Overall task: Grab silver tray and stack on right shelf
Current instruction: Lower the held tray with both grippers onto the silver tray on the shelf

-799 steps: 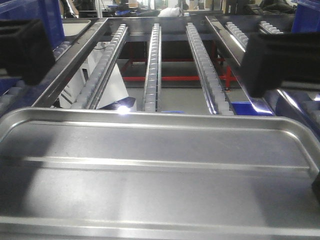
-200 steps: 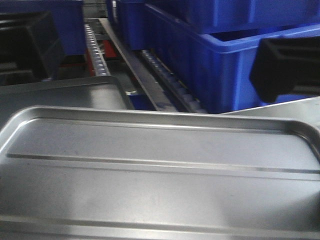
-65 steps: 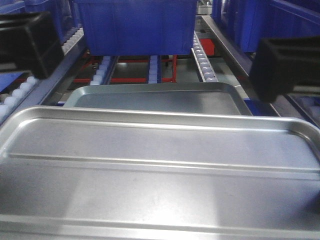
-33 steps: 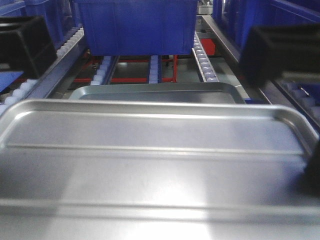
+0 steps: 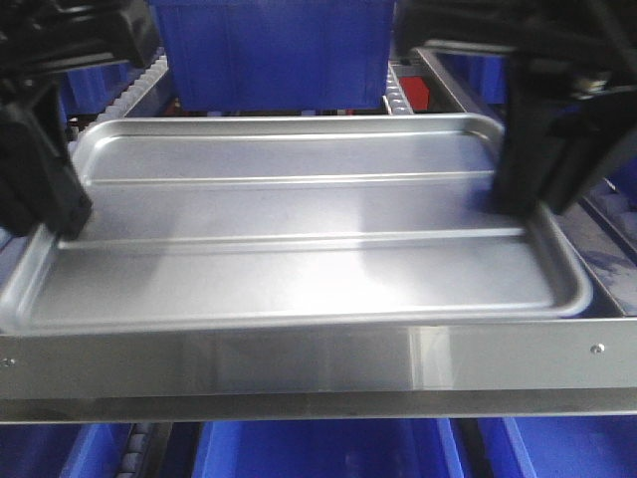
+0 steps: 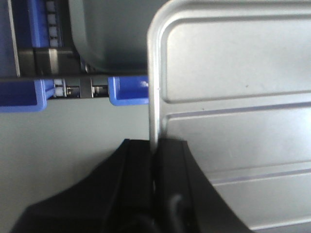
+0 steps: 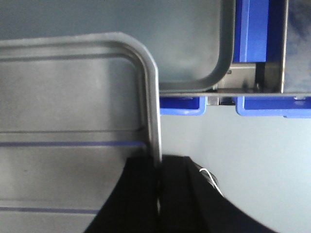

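The silver tray (image 5: 299,269), shiny with two lengthwise ribs, is held level between both grippers just above the right shelf's polished front bar (image 5: 299,363). My left gripper (image 5: 55,224) is shut on the tray's left rim (image 6: 154,121). My right gripper (image 5: 523,204) is shut on its right rim (image 7: 154,121). In the wrist views the tray's far end overlaps the duller grey tray (image 6: 107,34) (image 7: 194,43) lying on the shelf. I cannot tell whether the two trays touch.
A blue bin (image 5: 269,50) stands on the shelf just behind the trays. White roller rails (image 5: 139,80) run beside it. More blue bins (image 5: 318,448) sit below the front bar. Grey floor (image 7: 252,170) shows under the grippers.
The silver tray has moved forward toward the shelf and now covers the duller tray. The front bar has come into view, and both grippers show at the tray's ends.
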{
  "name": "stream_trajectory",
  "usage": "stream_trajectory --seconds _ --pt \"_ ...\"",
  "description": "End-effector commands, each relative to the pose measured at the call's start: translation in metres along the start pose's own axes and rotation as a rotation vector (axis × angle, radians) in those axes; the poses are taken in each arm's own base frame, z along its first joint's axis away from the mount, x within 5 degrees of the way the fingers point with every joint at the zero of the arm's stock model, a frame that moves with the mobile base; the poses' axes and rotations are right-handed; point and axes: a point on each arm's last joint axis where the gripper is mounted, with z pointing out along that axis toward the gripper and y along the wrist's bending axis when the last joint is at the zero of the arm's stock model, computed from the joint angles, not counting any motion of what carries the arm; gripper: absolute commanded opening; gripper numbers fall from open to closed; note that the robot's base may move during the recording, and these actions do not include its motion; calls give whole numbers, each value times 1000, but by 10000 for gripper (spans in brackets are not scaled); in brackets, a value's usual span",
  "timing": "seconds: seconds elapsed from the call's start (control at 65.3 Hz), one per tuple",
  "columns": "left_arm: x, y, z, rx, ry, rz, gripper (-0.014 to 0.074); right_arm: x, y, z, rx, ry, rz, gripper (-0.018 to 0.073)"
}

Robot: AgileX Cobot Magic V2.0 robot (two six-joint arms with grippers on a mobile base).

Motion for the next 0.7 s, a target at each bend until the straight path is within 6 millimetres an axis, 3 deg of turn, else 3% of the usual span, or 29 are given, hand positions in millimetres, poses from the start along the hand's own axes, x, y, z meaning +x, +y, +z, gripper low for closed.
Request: stream_trajectory --seconds 0.0,0.199,0.368,0.521,0.689 --pt "-24 8 -2 -29 -60 59 -92 -28 1 -2 5 -116 -25 78" --pt "-65 15 31 -24 -38 65 -89 -59 7 36 -1 -143 -17 78" --pt "-88 18 59 -26 -33 43 -89 -80 7 63 36 -130 -2 78" --pt "-99 15 79 -35 -18 37 -89 -91 12 80 25 -141 -30 78" --pt "-100 14 96 -40 4 38 -89 -97 13 87 28 -141 -24 78"
